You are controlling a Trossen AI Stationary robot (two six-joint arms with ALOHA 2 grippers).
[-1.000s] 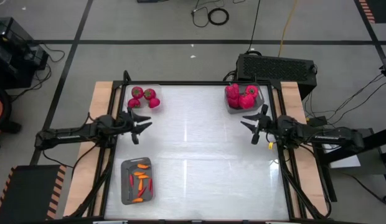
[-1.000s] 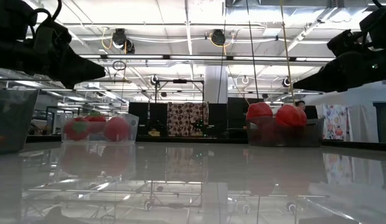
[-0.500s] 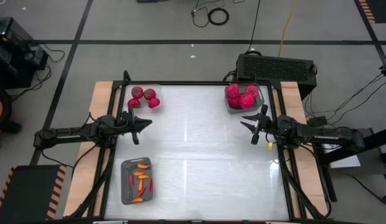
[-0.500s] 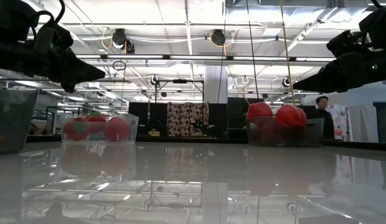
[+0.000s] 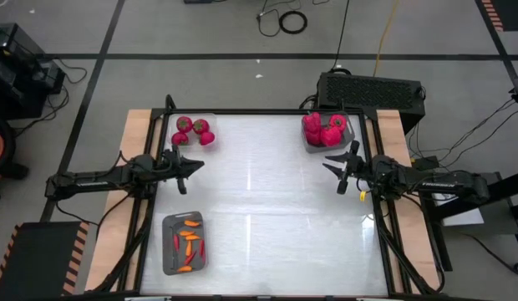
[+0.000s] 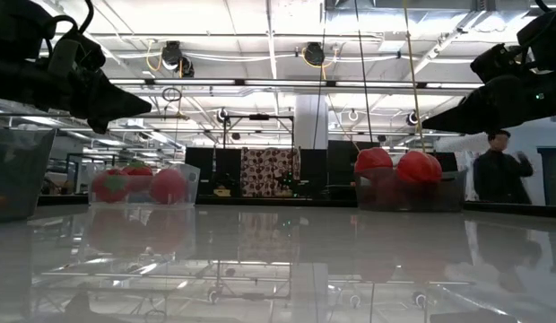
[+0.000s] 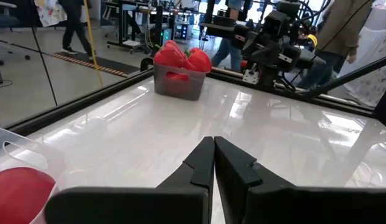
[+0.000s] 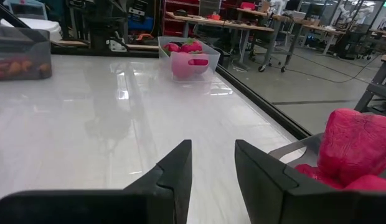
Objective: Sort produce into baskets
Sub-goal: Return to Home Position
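A clear tub (image 5: 195, 132) at the far left holds round red green-topped fruits (image 6: 139, 184). A grey tub (image 5: 327, 134) at the far right holds red bell peppers (image 7: 180, 57). A grey tub (image 5: 185, 243) at the near left holds orange and red chillies (image 5: 190, 241). My left gripper (image 5: 195, 164) hovers shut and empty near the table's left edge, just nearward of the clear tub; its fingers meet in the left wrist view (image 7: 213, 152). My right gripper (image 5: 330, 169) hovers open and empty near the right edge, nearward of the pepper tub (image 8: 213, 158).
The white tabletop (image 5: 259, 201) lies bare between the two arms and the three tubs. A black box (image 5: 372, 90) stands beyond the far right corner. A person (image 6: 498, 175) is in the room behind the table.
My left gripper has shut its fingers and otherwise stayed in place. The tubs and produce have not moved. A person in the room behind has walked toward the right.
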